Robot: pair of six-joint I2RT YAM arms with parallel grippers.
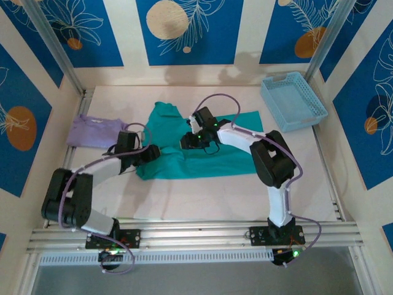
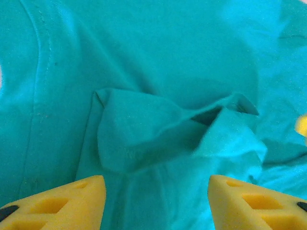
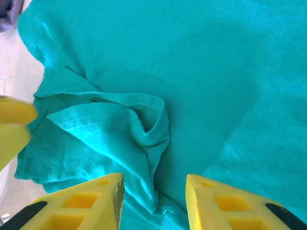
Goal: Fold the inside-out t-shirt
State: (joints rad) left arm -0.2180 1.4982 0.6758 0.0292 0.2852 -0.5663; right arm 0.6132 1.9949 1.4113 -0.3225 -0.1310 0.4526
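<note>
A white table [image 1: 202,196] boxed in by blue panels [image 1: 184,37] holds the t-shirt [image 1: 190,165], rumpled across its middle between a lavender garment [image 1: 92,130] and a basket [image 1: 293,101]. Both grippers hang low over the cloth, jaws spread and holding nothing: the left gripper [image 2: 156,184] above a puckered fold [image 2: 144,139], the right gripper [image 3: 153,184] above a bunched hem [image 3: 115,120]. They sit near each other, so closing in could knock fingers together. A shallow pinch could also catch one layer and drag the cloth into a worse heap.
</note>
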